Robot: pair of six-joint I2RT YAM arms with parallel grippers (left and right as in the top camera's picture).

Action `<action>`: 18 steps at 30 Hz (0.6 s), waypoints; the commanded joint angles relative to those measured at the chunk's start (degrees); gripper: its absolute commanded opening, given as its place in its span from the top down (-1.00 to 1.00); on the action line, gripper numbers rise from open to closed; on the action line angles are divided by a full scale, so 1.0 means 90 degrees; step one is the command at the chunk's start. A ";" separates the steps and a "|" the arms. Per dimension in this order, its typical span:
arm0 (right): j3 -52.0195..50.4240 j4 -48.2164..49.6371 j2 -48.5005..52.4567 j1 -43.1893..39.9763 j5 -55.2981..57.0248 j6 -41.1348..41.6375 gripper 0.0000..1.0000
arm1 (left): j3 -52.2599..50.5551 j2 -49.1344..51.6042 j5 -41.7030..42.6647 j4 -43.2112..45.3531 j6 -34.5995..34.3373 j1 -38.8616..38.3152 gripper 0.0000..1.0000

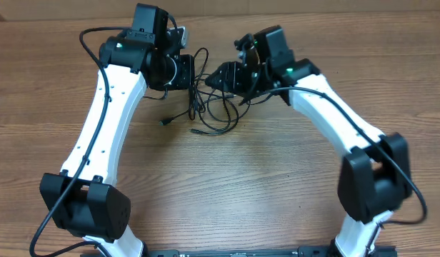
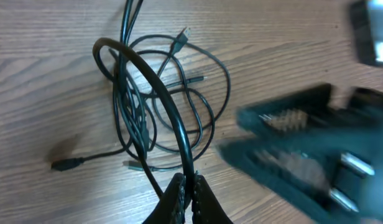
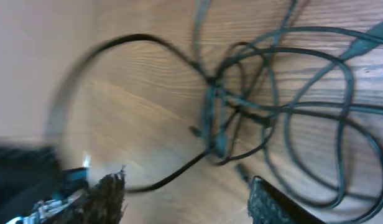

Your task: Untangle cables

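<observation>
Overhead view: My two arms are reaching in from either side toward the far middle of the bench (image 1: 241, 185). The cables (image 1: 214, 116) are lying as one loose heap of thin black loops, just below and between my left hand (image 1: 186, 71) and my right hand (image 1: 221, 76). The two hands are hovering close together, facing each other. No cord is lying apart from the heap.

Left wrist view: My left hand is clamped together on one cord (image 2: 170, 106), pinching it right at the fingertips. That cord is arching up away from the hand and looping back into the heap ahead of it. A black plug (image 2: 66, 165) is resting off to the left of the hand. A silver plug (image 2: 184, 34) is pointing away at the far end of the heap. My right hand is showing only as a blur to the right.

Right wrist view: My right hand is standing apart, its two fingers (image 3: 107, 196) wide of each other with nothing gripped between them. The crossing knot of cords is sitting just ahead of the hand, somewhat blurred.

By my judgement the untangling is only beginning. One strand is lifted, but the loops are all crossing one another. Every cord is yet to be drawn free and laid apart.
</observation>
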 commanded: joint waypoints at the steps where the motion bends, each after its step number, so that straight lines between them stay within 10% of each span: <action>1: 0.0056 0.0187 0.0534 0.0032 0.0272 -0.0022 -0.22 | 0.0017 0.0061 0.0189 -0.0109 0.0168 0.0005 0.92; 18: 0.0056 0.1260 0.1044 0.0372 0.0170 -0.0189 -0.24 | 0.0015 0.0061 0.0068 0.0041 0.0211 -0.0855 0.91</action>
